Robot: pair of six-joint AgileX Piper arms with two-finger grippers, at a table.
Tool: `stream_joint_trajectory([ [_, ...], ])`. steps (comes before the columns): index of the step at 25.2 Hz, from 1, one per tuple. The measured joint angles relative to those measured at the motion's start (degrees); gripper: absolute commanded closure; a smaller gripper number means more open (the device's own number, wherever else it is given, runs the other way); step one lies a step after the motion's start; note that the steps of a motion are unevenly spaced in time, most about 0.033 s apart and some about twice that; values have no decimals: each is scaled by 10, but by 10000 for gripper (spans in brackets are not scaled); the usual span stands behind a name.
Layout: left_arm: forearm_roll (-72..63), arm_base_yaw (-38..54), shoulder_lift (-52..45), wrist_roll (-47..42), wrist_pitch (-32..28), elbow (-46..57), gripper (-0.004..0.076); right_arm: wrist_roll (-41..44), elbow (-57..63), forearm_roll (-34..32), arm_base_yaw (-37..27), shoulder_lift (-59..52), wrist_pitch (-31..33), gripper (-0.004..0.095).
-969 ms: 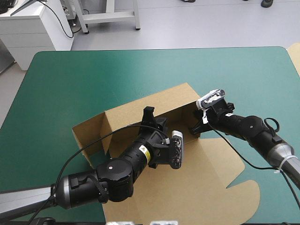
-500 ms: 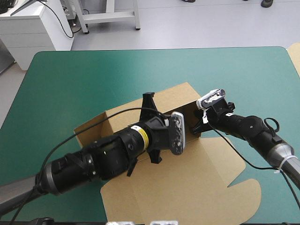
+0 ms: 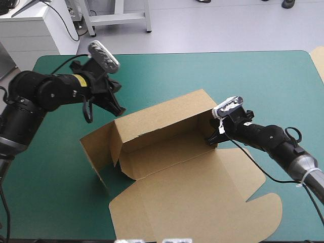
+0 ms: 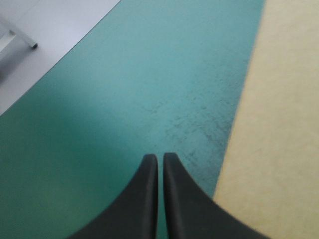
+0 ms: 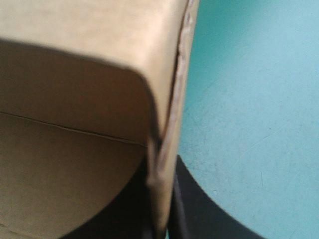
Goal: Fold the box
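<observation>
High view: right fingers (image 5: pixel 209 214) pinch box (image 3: pixel 167 152) wall; left fingers (image 4: pixel 144 199) closed over teal-green cover (image 3: pixel 202 76).

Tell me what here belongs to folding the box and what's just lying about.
On the job: brown cardboard box, walls raised; right gripper, fingers shut on its wall; left gripper, fingers shut, clear of it.
Lying about: pale board edge beside the teal-green table, far right corner.

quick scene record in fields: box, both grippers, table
object: box, brown, far wall and right end wall raised, left end flaps splayed, lid flat toward the near edge
left arm: left gripper shut, holding nothing, over the cover beside the box's far-left corner
right arm: right gripper shut on the box's right end wall
surface: teal-green cover
</observation>
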Motion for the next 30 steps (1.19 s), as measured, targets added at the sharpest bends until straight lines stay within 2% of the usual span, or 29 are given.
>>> stream_joint_trajectory([
  [1,-25,55,0,-1,15,-1,708,0,0,0,0,0,-1,924],
  [4,-66,139,0,-6,39,-1,730,2,-1,-4,0,0,-1,923],
  [6,-79,191,0,-12,46,-1,732,37,-12,-37,0,-1,4,923],
  [8,-82,223,0,-16,60,-1,732,135,-51,-130,0,-6,29,923],
  [13,-85,227,0,-17,68,-1,732,322,-149,-306,1,-4,109,923],
  [17,-87,227,0,-17,69,-1,732,495,-253,-467,1,21,219,923],
  [20,-87,228,0,-17,69,-1,732,575,-318,-544,1,53,307,924],
  [23,-87,228,0,-17,69,-1,732,601,-373,-567,1,90,384,924],
  [30,-87,228,0,-17,72,-1,732,618,-449,-555,1,191,478,924],
])
